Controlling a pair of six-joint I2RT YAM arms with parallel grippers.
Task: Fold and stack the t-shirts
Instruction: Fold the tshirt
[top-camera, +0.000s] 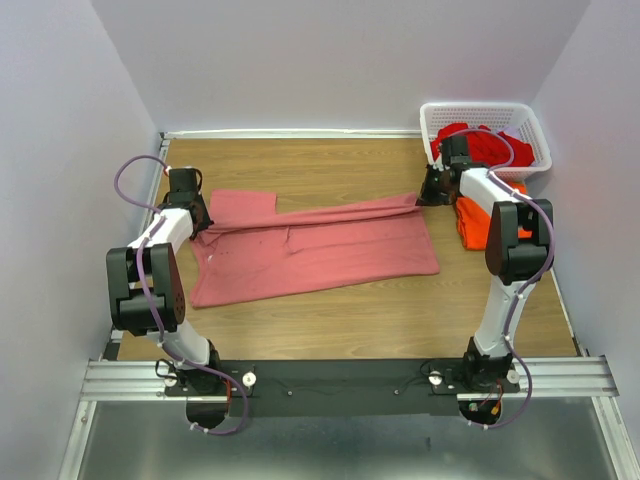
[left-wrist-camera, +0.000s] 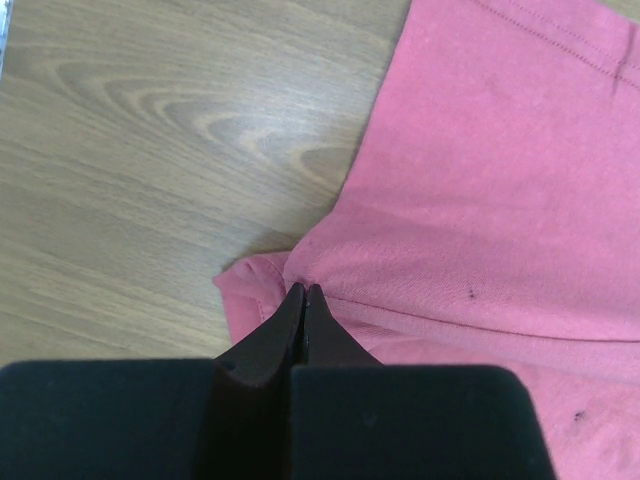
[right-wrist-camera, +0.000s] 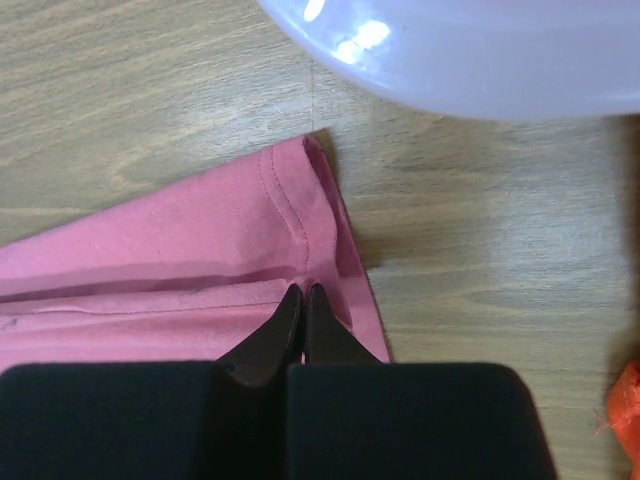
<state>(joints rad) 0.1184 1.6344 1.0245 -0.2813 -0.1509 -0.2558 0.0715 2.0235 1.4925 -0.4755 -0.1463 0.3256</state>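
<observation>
Salmon-pink cloth bunches at the tips of my left gripper (left-wrist-camera: 303, 292). Its jaws are pressed fully together, with a small fold of the pink t-shirt (top-camera: 320, 250) pinched between them. That pinch sits at the shirt's left edge, where the fabric puckers into a little ridge against the bare wood of the table (top-camera: 330, 165). In my left wrist view the shirt fills the right side. A stitched hem crosses the upper right corner, and there are two tiny dark specks on the cloth.

From above, the pink t-shirt lies spread across the middle of the table, wide and mostly flat, with a short sleeve poking toward the back on the left. A long crease runs along its upper part from one of my grips to the other. The far edge is drawn into a narrow taper toward the right.

My right gripper (right-wrist-camera: 303, 290) is closed just as tightly, its jaws clamped on the shirt's hemmed edge near the right-hand corner. The line of stitching curves just in front of the tips.

Beside that arm, partly hidden by it, an orange t-shirt (top-camera: 470, 230) lies in a compact heap on the table, near the pink one but apart from it. Behind it, in the far right corner, the white lattice basket (top-camera: 525, 125) holds red t-shirts (top-camera: 488, 145) piled inside.
</observation>
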